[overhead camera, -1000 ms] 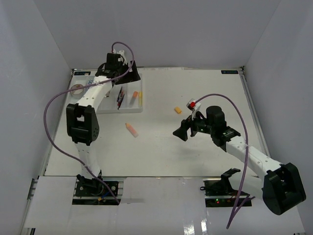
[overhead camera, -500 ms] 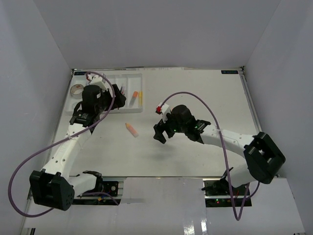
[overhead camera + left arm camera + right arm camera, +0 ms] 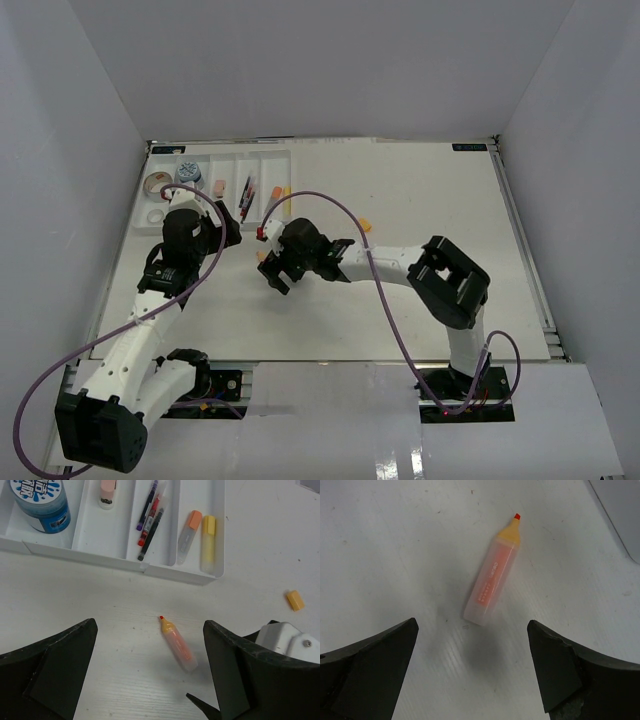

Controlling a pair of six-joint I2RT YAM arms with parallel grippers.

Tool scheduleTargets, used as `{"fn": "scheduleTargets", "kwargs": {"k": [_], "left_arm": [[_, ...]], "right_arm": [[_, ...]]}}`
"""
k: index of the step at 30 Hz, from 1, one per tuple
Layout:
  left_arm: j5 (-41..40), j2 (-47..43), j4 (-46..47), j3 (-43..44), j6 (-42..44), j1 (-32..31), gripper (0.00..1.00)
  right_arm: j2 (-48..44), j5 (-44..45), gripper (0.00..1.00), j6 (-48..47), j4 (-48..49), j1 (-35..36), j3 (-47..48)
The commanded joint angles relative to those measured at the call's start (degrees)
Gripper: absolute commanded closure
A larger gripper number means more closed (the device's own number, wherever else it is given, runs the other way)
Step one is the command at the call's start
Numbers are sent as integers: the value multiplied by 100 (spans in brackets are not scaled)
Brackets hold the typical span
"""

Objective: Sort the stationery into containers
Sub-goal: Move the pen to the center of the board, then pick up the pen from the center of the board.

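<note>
Right arm point(image 3: 385, 262) swung left over orange marker point(image 3: 492, 575) (jaws wide).

The loose marker point(image 3: 492, 575) has a translucent orange body, a yellow-orange collar and a red tip, against the white desk point(image 3: 395, 540). The tray point(image 3: 100, 556) is white. In it are a blue tub point(image 3: 41, 505) with blue-and-white lettering on its lid, a pink eraser point(image 3: 108, 491), dark, red and purple pens point(image 3: 151, 516), an orange-capped marker point(image 3: 189, 536) and a yellow marker point(image 3: 208, 542). The small block point(image 3: 295, 600) is yellow-orange.
</note>
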Motion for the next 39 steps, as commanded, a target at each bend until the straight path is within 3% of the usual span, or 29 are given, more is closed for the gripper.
{"fn": "scheduleTargets", "kwargs": {"k": [1, 9, 14, 22, 27, 35, 39], "left_arm": [[-206, -70, 62, 52, -35, 52, 2], [-127, -132, 80, 43, 0, 52, 2], [-48, -106, 97, 43, 0, 43, 2], [128, -27, 106, 43, -26, 43, 2], [277, 35, 141, 34, -35, 43, 2], [1023, 35, 282, -10, -148, 43, 2], [1831, -52, 343, 52, -430, 43, 2]], "right_arm": [[340, 284, 4, -23, 80, 38, 526], [885, 829, 12, 223, 290, 91, 817], [947, 1005, 23, 302, 440, 109, 597], [710, 1137, 52, 557, 695, 109, 26], [324, 1172, 74, 619, 739, 100, -360], [-984, 1383, 81, 978, 871, 100, -1564], [-1985, 1681, 92, 1224, 1204, 109, -2136]]}}
